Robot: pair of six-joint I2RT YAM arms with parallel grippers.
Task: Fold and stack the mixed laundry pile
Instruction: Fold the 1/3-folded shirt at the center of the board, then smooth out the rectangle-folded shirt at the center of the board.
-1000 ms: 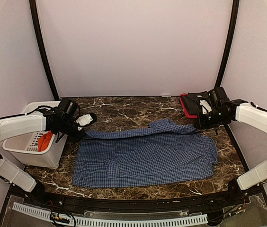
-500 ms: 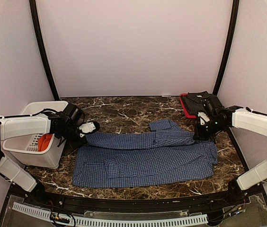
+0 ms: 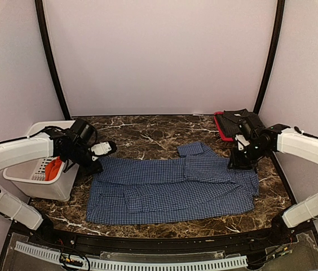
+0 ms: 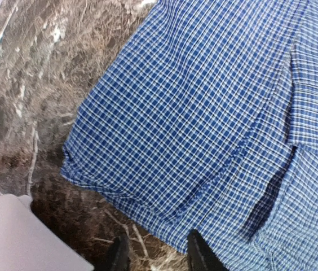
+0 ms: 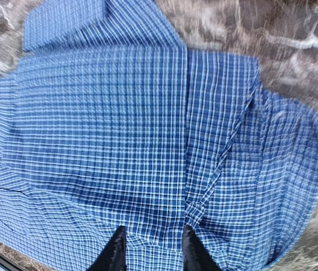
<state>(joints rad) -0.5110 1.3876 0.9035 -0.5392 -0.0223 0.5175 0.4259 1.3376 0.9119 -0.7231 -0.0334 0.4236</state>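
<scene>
Nearest the arm bases, the blue-and-white checked shirt (image 3: 170,189) lies spread flat across the marble table (image 3: 148,132). Its front hem runs straight along the near side, well short of both claws. Up at the shirt's left far corner is the left claw (image 3: 96,164), tipped down low over the cloth. Through its wrist camera the two black fingers stand apart with nothing pinched between them. The gap shows only the shirt's edge and bare marble, and the fabric fans out ahead of the fingertips and to their right. So that claw is open and holding nothing.

Across the table, the right claw (image 3: 237,162) hovers at the shirt's right far shoulder, also pointing down. Its fingers are parted too. The checked cloth lies smooth beneath and beyond them, with a fold seam running away from the tips and a folded sleeve end at the upper left of that view. This claw is open as well, with no grip on the fabric.

Outward of the left claw, beside its arm, stands the white basket (image 3: 35,186). A bit of orange-red cloth (image 3: 53,168) shows inside it against the wall nearest that claw.

Farthest back, just beyond the right claw in the table's rear corner, sits a dark and red bundle (image 3: 235,119), apart from the shirt.
</scene>
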